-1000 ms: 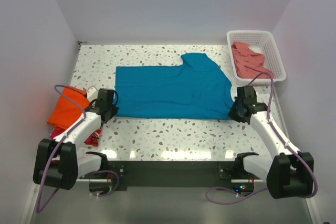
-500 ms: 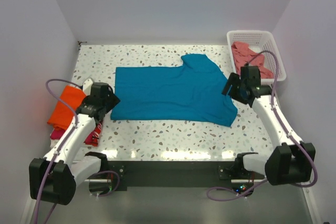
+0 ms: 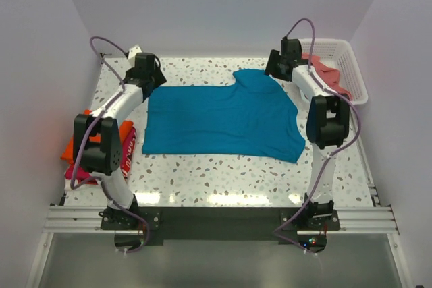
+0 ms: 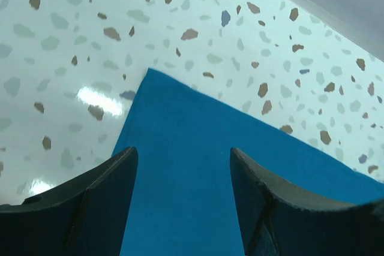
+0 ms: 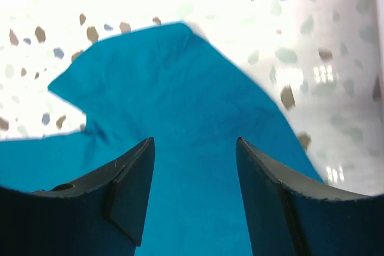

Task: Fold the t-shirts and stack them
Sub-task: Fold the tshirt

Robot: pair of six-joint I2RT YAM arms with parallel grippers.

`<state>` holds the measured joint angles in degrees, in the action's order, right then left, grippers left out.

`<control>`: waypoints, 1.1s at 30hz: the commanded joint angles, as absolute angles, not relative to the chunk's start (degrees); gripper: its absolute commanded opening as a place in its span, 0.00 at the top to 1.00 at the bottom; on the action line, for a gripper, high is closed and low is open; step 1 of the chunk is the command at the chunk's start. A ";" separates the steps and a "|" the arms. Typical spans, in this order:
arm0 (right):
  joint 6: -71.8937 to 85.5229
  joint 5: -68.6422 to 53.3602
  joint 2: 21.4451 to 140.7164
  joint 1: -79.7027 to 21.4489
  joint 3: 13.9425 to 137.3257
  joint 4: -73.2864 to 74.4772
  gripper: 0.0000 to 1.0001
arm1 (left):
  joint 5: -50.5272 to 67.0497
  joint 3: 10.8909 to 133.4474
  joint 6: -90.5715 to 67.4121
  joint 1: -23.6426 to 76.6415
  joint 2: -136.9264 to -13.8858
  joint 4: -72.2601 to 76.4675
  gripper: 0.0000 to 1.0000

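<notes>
Logging hazards first. The teal-blue t-shirt (image 3: 223,119) lies spread flat in the middle of the counter (image 3: 223,175), its sleeve pointing toward the far edge.

- Risk one: uneven pick-up. The left claw (image 4: 181,161) straddles the shirt's far-left corner, while the right claw (image 5: 194,148) sits over the sleeve near the far-right. If I close one on cloth and the other on bare counter, the fold will come out skewed, I judge.
- Risk two: pinching only the sleeve on the right side, which would drag it loose instead of carrying the body of the shirt.
- Risk three: the near-right hem already runs crooked toward the near edge, so a fold laid over it would probably lock that in.

Claw state: both spread wide, nothing held. Whether the fingertips touch the cloth I cannot tell from either wrist view.

Other stock:
- orange t-shirt (image 3: 79,141), at the left edge, on top of the magenta-red t-shirt (image 3: 75,173)
- salmon-pink t-shirt (image 3: 322,72), in the white basket (image 3: 354,72) at the far-right corner — not yet folded.
</notes>
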<state>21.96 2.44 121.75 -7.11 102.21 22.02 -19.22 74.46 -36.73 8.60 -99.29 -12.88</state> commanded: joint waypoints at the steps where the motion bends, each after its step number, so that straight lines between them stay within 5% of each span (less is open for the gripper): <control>1: 18.20 3.60 126.71 -7.12 111.08 19.52 0.41 | -21.98 82.94 -27.71 7.56 -105.79 -9.58 0.33; 20: 12.57 0.18 148.53 -7.82 132.79 17.67 0.43 | -18.55 98.96 -21.88 4.57 -126.82 -10.99 0.37; 33: 13.54 0.09 148.45 -8.44 129.03 14.33 0.50 | -18.46 99.05 -22.24 4.39 -129.55 -11.60 0.44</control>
<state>13.74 0.45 148.90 -8.03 129.82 17.93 -18.41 96.75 -22.94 4.99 -129.45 -12.56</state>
